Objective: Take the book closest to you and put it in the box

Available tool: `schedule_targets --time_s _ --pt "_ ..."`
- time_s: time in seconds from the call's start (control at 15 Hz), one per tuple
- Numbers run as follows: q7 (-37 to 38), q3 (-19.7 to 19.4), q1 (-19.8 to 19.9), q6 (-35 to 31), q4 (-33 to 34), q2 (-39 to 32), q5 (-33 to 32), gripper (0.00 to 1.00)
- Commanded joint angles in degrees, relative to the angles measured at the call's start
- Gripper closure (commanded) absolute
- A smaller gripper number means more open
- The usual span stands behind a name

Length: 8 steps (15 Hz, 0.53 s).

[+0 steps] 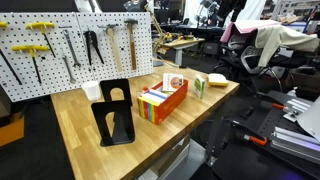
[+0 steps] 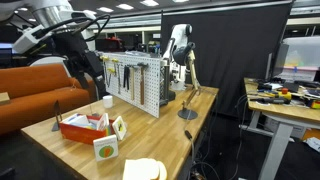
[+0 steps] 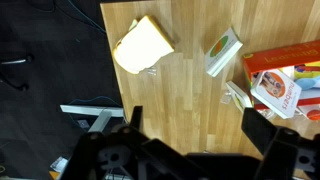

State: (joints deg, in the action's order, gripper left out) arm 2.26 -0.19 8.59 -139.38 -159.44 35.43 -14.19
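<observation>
- Nothing is done yet: the book (image 3: 222, 52) stands on edge on the counter (image 1: 75, 125), just beside the short end of the box (image 1: 170, 103) and towards the counter's end edge.
- The claw (image 3: 198, 122) hangs above with its jaws spread wide and nothing between them.
- Grasping, lifting and placing the book all remain.
- The book is thin, with a green cover and pale page edges.
- The box is orange-red with low walls and probably card; it is already crowded with coloured spines.
- The counter is smooth, pale jointed wood.
- Flat yellow slices of bread lie by the corner.

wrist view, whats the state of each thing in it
gripper: open, holding nothing
green book: closed, standing upright, outside the orange-red box
orange-red box: open-topped, books inside
pale yellow slices of bread: lying flat
</observation>
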Motion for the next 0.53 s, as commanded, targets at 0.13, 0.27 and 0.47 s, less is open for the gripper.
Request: schedule_targets --time_s 0.13,0.27,0.47 --pt "-0.05 0.05 0.01 0.14 0.07 0.03 0.08 0.00" --pt "-0.05 0.05 0.01 0.14 0.07 0.03 0.08 0.00" --pt "-0.05 0.05 0.01 0.14 0.07 0.03 0.08 0.00"
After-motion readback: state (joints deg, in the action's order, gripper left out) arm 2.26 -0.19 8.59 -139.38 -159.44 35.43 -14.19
